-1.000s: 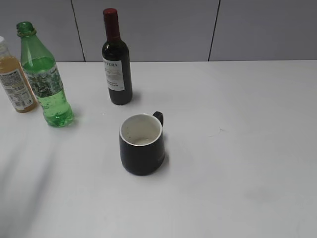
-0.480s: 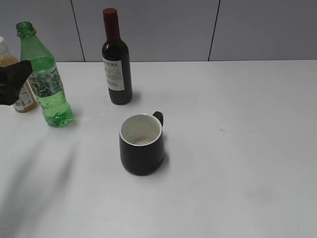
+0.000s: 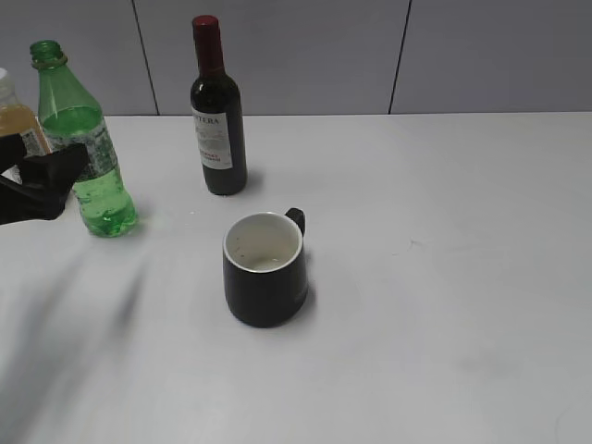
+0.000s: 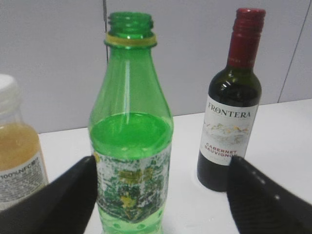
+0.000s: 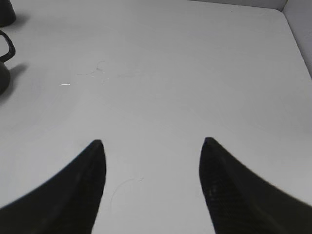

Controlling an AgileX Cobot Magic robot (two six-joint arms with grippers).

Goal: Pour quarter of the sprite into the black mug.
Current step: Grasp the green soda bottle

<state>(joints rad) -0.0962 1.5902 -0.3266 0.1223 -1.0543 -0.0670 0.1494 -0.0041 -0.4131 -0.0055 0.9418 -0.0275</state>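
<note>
Sprite stands upright at bench far-left, dead ahead at 12 o'clock between the spread jaws of the left gripper, ungrasped. Right gripper open, idle, farther off.

My left fingers cover part of the sprite label in the exterior view, and the frame's left edge cuts off the arm behind them. The same edge cuts the orange-drink bottle. In the right wrist view only the black mug handle and side and the wine bottle's base show.
</note>
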